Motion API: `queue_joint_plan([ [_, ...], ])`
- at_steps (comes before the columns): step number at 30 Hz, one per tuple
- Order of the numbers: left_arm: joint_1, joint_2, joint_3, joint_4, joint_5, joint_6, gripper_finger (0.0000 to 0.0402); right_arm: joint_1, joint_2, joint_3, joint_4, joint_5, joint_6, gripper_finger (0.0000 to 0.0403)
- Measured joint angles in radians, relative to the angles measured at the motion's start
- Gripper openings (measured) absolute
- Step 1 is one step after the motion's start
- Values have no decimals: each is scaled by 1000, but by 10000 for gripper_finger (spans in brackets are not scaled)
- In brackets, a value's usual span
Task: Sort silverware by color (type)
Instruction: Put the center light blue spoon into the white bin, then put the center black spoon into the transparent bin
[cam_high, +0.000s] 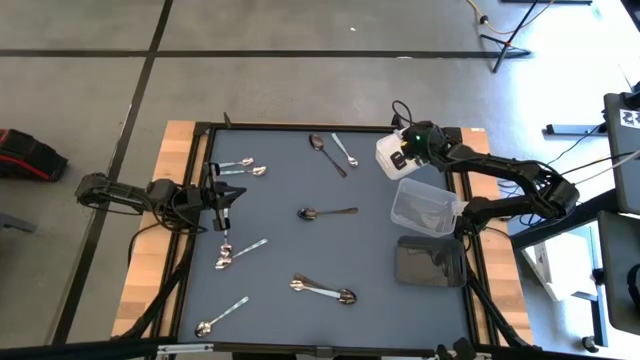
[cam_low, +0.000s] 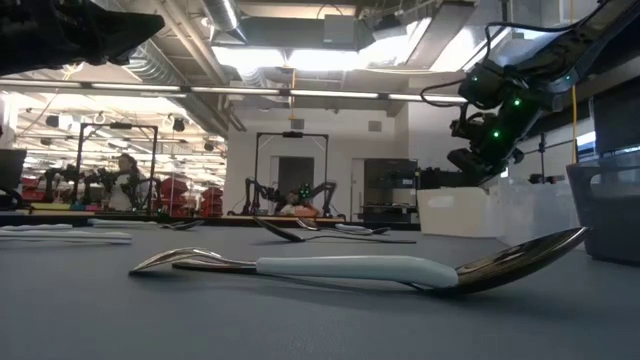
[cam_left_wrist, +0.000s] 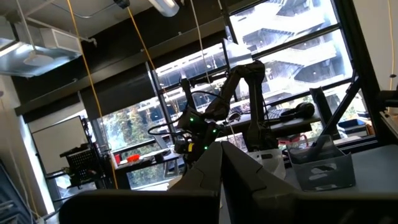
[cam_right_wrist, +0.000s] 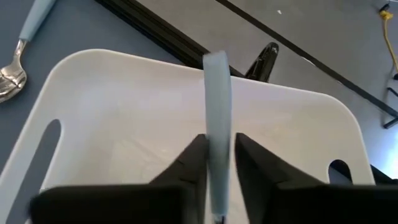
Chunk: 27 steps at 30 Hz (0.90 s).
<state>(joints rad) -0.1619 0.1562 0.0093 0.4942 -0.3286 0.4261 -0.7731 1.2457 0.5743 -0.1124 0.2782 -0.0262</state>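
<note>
- Two arms are at the table: the right gripper (cam_right_wrist: 214, 165) hangs directly over the white bin (cam_right_wrist: 124, 118) at the far right corner, while the left gripper (cam_high: 222, 200) waits at the left edge, jaws fully shut and empty.
- Between the right gripper's fingers stands a pale-blue handle (cam_right_wrist: 216, 106), pointing out over the bin's floor. The fingers sit close on either side of it, yet the grip looks to be loosening, so I cannot tell whether it is firmly pinched or just let go.
- Judged from this, the step in hand is dropping that piece into the white bin. To do it well, the fingers should part only while the handle sits well inside the rim, clear of the bin's wall, so it lands flat and does not bounce out.
- Lifting straight up afterwards would avoid nudging the bin or the clear bin (cam_high: 425, 207) just beside it; the dark bin (cam_high: 430, 262) lies nearer the front.
- Much silverware is left on the grey mat (cam_high: 290, 160): a pair near the left gripper (cam_high: 240, 167), two at the far edge (cam_high: 333, 152), one dark spoon (cam_high: 325, 212) in the middle, a pair (cam_high: 238, 253) left of centre, some (cam_high: 322, 290) near the front and one (cam_high: 220, 317) at the front left.
</note>
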Motion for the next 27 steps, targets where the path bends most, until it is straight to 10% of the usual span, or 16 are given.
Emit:
queue_joint_plan([
  [9, 0, 0, 0, 0, 0, 0, 2, 99, -45, 54, -19, -164, 52, 165],
  [17, 0, 0, 0, 0, 0, -1, 2, 262, -51, 92, -68, 40, 45, 160],
  [27, 0, 0, 0, 1, 0, -4, 2, 545, -21, 92, 28, -227, 82, 159],
])
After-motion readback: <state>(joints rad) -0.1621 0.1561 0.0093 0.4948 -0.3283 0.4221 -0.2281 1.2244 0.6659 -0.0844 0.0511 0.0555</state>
